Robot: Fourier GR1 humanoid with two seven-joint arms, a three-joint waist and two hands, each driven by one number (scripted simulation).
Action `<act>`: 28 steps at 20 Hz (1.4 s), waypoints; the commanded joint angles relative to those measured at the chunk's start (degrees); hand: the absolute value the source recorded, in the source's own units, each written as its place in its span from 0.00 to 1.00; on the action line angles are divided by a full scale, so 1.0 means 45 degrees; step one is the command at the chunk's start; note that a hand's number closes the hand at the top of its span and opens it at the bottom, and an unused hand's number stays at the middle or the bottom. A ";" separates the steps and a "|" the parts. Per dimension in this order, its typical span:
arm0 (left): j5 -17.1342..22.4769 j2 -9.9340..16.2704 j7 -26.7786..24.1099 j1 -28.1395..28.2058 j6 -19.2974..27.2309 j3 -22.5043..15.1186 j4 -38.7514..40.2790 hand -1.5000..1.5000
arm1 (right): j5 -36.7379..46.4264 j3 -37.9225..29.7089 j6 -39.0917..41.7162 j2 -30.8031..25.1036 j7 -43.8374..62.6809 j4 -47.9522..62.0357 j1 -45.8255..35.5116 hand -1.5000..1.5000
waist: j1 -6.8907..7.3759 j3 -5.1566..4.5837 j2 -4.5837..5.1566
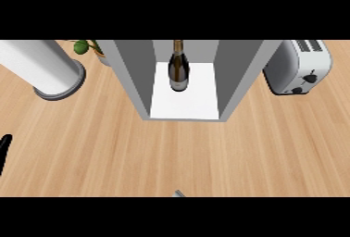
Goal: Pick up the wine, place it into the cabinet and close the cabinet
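A: Head view. Where's the wine [178, 66]?

B: Upright inside the cabinet [134, 74], on its white floor, toward the back. It stands free with nothing holding it, so I'd judge the placing done and only the closing left.

A: The hands?

B: A thin black sliver at the left edge is probably the left hand [4, 150]; I can't tell its fingers. The right hand doesn't show, only a grey scrap at the bottom edge.

A: Materials?

B: Dark glass bottle with a pale label, flat grey cabinet walls, wood-grain counter [171, 152]. A white cylinder [41, 65], a glossy toaster [297, 67] and a leafy plant [87, 46] flank the cabinet.
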 commanded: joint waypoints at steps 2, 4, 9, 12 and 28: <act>0.0082 -0.0161 0.0325 -0.0222 -0.0127 0.0099 0.0071 0.00 | -0.0737 -0.0377 -0.1168 0.1986 0.0920 0.1618 -0.3272 1.00 | 0.0113 -0.0012 0.0008; 0.0182 -0.0155 0.0400 -0.0053 -0.0337 0.0209 -0.0048 0.00 | -0.1671 -0.0809 -0.1553 0.1989 0.0296 0.2553 -0.3820 1.00 | 0.0281 -0.0002 0.0041; 0.0153 -0.0500 0.0761 -0.0931 -0.0073 0.0346 0.0495 0.00 | -0.3374 -0.2080 -0.2021 0.2040 -0.0934 0.5445 -0.6339 1.00 | 0.0221 0.0014 0.0098; -0.0463 -0.0929 0.0603 -0.0696 0.0309 -0.0165 0.0276 0.00 | -0.3828 -0.2946 -0.2198 0.2064 -0.0805 0.6908 -0.8500 1.00 | 0.0245 0.0014 0.0045; -0.1506 -0.1896 0.1112 -0.1270 0.0324 -0.0007 0.0684 0.00 | -0.3661 -0.6510 0.0924 0.2090 -0.4486 1.4132 -1.0610 1.00 | -0.0016 0.0034 0.0078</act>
